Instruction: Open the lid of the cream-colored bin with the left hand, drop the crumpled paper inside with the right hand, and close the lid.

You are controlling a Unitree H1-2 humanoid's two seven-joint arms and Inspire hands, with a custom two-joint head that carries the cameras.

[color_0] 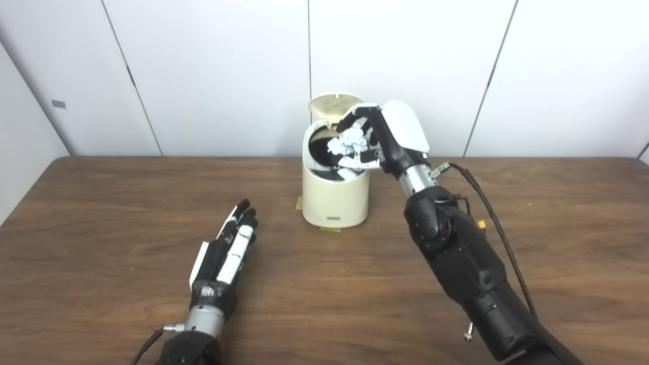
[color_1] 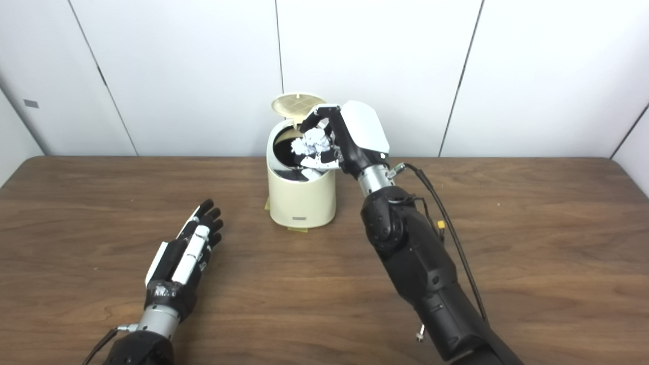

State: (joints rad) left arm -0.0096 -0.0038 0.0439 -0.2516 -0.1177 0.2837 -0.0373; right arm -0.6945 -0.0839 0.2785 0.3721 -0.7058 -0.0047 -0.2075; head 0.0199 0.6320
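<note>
Left eye view — cream-coloured round plastic bin [color_0: 334,200], lid [color_0: 334,105] up; right hand [color_0: 377,139] grips crumpled white paper ball [color_0: 349,143] over the mouth. Advice: centre, then release. Left hand [color_0: 228,251] flat, empty.

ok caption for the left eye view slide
Right hand holds crumpled paper over the open cream-colored bin; left hand is held open above the table.

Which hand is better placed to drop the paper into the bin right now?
Right. The right hand holds the paper over the open bin; the left hand is held empty above the table.
</note>
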